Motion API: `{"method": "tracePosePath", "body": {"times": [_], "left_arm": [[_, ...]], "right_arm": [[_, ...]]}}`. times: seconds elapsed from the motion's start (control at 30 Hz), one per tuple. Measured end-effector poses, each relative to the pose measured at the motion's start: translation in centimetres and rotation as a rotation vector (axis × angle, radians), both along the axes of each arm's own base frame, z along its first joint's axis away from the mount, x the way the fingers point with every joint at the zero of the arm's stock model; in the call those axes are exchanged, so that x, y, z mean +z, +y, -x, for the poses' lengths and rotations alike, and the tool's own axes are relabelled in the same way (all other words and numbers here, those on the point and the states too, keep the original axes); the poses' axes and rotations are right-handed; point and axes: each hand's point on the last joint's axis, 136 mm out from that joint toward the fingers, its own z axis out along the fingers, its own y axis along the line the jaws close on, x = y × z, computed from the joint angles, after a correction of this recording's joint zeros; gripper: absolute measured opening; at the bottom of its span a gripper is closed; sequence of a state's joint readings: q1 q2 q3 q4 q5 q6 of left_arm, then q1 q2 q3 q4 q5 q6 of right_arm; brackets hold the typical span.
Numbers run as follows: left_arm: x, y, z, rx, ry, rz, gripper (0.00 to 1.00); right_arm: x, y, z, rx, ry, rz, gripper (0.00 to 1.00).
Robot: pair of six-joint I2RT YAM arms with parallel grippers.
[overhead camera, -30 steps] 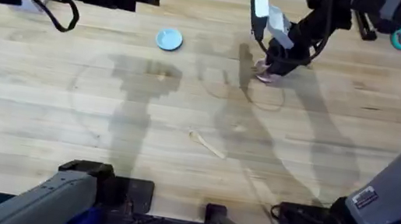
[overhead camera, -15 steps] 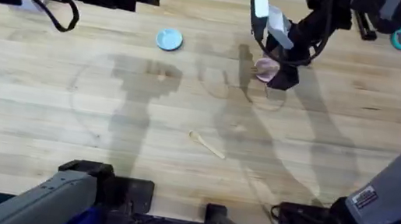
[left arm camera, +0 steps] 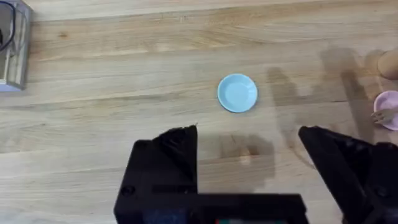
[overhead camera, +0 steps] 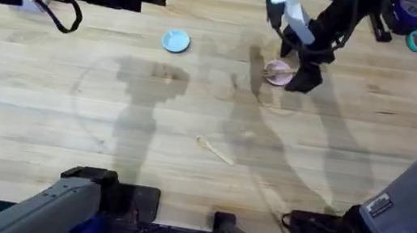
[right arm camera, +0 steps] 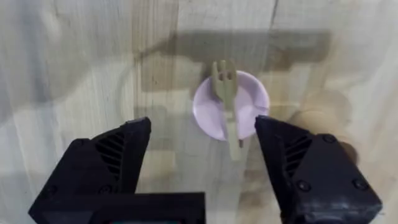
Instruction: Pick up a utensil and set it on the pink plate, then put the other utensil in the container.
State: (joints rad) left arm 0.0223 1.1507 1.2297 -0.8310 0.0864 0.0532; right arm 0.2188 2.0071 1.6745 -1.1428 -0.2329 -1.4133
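Fork (right arm camera: 226,106) lay on the pink plate (right arm camera: 249,93) (handle sticking off); both grippers (right arm camera: 199,162) (left arm camera: 249,168) were open, holding nothing.

Cut off at the left wrist view's edges: pink plate (left arm camera: 389,109), fork (left arm camera: 382,116) upon it, clear box (left arm camera: 13,45). Almost whole overhead beside the right gripper (overhead camera: 302,64): that plate.

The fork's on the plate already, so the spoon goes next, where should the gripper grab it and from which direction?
Grip the wooden spoon mid-handle, coming straight down from above. It lies flat on the bare table, so only its thin edges offer a hold; set the fingers across the handle's diagonal line. The right gripper, open above the pink plate, looks nearest.
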Motion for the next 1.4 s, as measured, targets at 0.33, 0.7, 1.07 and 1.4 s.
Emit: {"method": "tracePosePath", "body": {"times": [0.33,0.7,1.07,1.4], "left_arm": [[0.0,0.0,0.0,0.000,0.000,0.000,0.993],[0.0,0.0,0.0,0.000,0.000,0.000,0.993],[0.0,0.0,0.0,0.000,0.000,0.000,0.992],[0.0,0.0,0.0,0.000,0.000,0.000,0.993]], "right_arm": [[6.3,0.0,-0.3,0.027,-0.193,0.037,0.995],[11.0,2.4,3.1,0.085,-0.251,-0.017,0.996],[16.2,4.6,4.1,-0.140,-0.338,-0.148,0.996],[18.5,6.2,6.5,-0.365,-0.280,-0.241,0.995]]}}
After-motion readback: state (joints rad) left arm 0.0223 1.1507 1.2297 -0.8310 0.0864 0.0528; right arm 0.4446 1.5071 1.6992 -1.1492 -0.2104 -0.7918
